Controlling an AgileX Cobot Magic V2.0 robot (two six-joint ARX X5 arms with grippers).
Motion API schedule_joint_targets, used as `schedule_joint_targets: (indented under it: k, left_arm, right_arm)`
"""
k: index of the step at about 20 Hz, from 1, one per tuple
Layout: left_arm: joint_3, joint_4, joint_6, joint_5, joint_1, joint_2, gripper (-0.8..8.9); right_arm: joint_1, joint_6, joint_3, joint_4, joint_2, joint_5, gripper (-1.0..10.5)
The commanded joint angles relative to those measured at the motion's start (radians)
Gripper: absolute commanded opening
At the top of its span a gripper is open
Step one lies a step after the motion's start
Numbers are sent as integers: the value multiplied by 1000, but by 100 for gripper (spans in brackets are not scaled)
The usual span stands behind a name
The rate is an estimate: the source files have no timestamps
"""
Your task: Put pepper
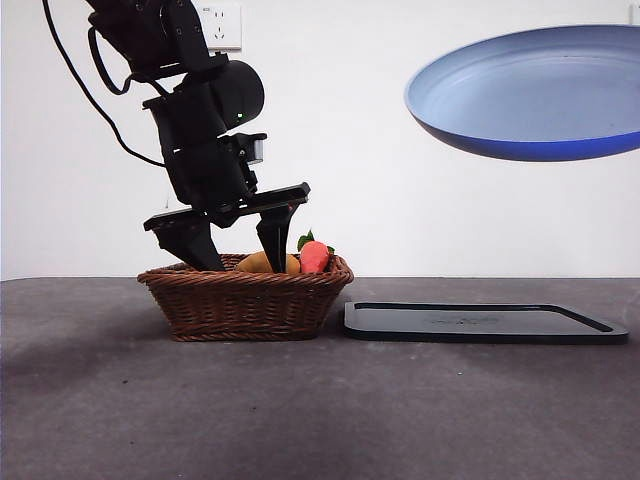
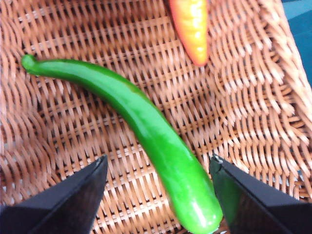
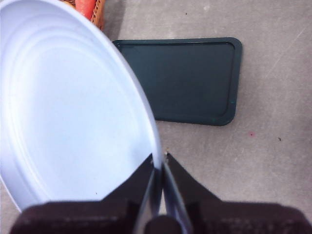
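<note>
Reaching into the wicker basket [image 1: 245,300], my left pincer [image 2: 158,190] is open, its jaws either side of the pepper's [image 2: 146,126] thick end. The pepper lies on the basket floor, its thin tip toward ten o'clock in the left wrist view. It looks glossy and curved; I judge it could slip or swing if I close off-centre, or nudge the orange fruit [image 2: 192,27] nearby. My right pincer [image 3: 160,183] is closed on the blue plate's [image 1: 530,90] rim, high above the black tray [image 1: 480,322]; a tilt could spill anything placed there. The counter [image 1: 300,410] is grey and matte, the wall [image 1: 400,200] plain white.
</note>
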Motion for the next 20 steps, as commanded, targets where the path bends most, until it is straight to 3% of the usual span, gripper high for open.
schedule_joint_targets:
  k: [1,20]
  left_arm:
    - [23,14,-6,-3,-13,42,362]
    - [22,-16,-30,-24,-31,75,362]
  right_arm:
    - [1,13,14,13,4,-6,6]
    - [1,13,14,13,4,-31,5]
